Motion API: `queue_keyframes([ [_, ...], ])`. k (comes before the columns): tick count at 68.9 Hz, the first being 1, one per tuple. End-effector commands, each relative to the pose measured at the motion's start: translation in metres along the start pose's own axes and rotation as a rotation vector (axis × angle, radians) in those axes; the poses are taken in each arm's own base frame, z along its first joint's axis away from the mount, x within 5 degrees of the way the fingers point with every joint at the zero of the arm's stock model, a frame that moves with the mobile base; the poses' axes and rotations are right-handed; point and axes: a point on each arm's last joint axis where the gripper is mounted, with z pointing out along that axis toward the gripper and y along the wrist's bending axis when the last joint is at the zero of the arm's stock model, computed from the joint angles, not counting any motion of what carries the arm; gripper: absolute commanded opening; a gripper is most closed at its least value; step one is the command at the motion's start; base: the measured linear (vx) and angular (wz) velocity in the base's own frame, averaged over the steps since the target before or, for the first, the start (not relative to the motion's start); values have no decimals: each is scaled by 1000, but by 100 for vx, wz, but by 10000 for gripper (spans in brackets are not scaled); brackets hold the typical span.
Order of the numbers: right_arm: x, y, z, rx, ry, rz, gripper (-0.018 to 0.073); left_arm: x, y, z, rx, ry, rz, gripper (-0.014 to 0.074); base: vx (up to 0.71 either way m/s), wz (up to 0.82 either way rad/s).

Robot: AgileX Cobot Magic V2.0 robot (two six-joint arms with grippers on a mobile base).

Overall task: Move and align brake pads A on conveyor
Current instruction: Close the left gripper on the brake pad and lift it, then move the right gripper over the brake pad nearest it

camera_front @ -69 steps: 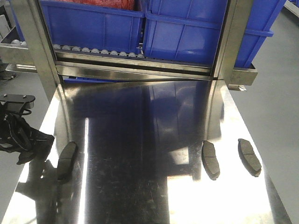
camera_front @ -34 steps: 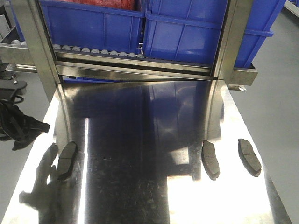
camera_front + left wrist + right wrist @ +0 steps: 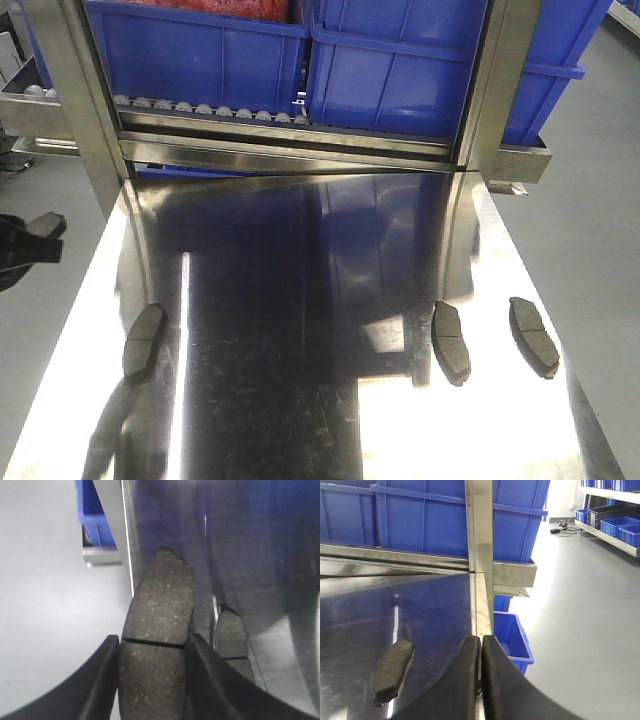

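My left gripper [image 3: 152, 639] is shut on one dark grey brake pad [image 3: 159, 605], held lengthwise between the fingers above the left edge of the steel table. Another pad [image 3: 231, 635] lies on the table just to its right. The front view shows three pads on the table: one at the left [image 3: 144, 340] and two at the right [image 3: 450, 340] [image 3: 533, 335]. Part of my left arm [image 3: 25, 240] shows at the left edge. My right gripper [image 3: 481, 647] is shut and empty over the table's right edge, with a pad [image 3: 394, 670] to its left. The conveyor belt is out of view.
The shiny steel table [image 3: 300, 420] fills the foreground. Behind it stands a steel roller rack [image 3: 210, 108] carrying blue crates [image 3: 400, 60], framed by steel posts [image 3: 75, 100]. A blue bin [image 3: 512, 640] sits on the floor beside the table's right edge.
My left arm has moved up, away from the table's left edge, leaving the front view almost entirely. The three pads on the table have not moved.
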Motion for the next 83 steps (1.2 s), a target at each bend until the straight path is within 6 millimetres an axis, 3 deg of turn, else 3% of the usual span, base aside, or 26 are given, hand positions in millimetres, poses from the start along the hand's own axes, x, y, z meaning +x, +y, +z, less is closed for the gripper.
queue_keyframes([
  [1, -1, 0, 0, 3, -67, -10, -3, 0, -1, -36, -8, -189, -1, 146, 0, 0],
  [17, -1, 0, 0, 3, -66, -10, -3, 47, -4, -75, -12, -326, -12, 146, 0, 0],
  [36, -1, 0, 0, 3, -66, -10, -3, 92, -6, -103, -18, -478, -10, 146, 0, 0],
  [49, -1, 0, 0, 3, -67, -10, -3, 101, -7, -115, -22, -532, -6, 146, 0, 0],
  [83, -1, 0, 0, 3, -67, -10, -3, 101, -7, -114, -22, -525, -6, 146, 0, 0],
])
